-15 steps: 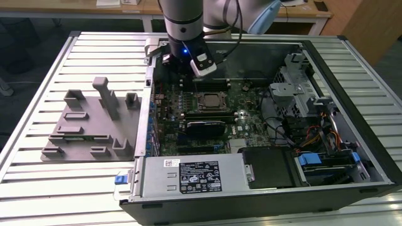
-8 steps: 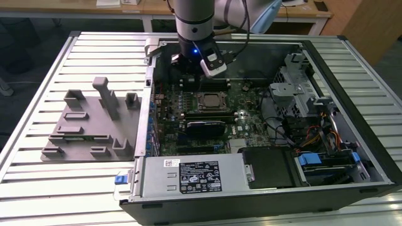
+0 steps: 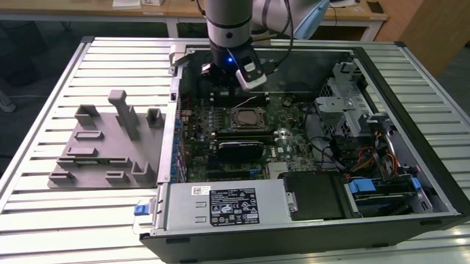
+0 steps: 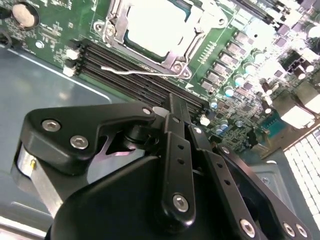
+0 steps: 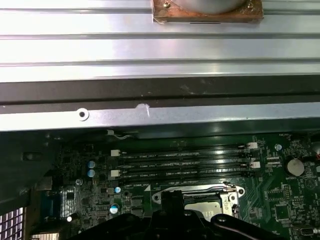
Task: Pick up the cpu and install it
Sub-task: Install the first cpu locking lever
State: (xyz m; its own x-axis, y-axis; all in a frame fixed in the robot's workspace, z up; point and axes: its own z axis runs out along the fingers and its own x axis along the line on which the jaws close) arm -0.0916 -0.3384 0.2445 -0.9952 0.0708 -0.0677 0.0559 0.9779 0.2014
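The cpu lies flat in the motherboard socket in the middle of the open computer case, its pale shiny top facing up. In the second wrist view the cpu sits inside the socket's metal frame, with a thin wire lever beside it. My gripper hangs above the board just behind the socket, apart from the cpu, and its black body fills the foreground. In the first wrist view the cpu shows partly behind the gripper.
A grey fixture tray with upright posts stands on the slatted table at the exterior view's left. Memory slots run between the socket and the case wall. The power supply, drive cage and cables crowd the case's right and near side.
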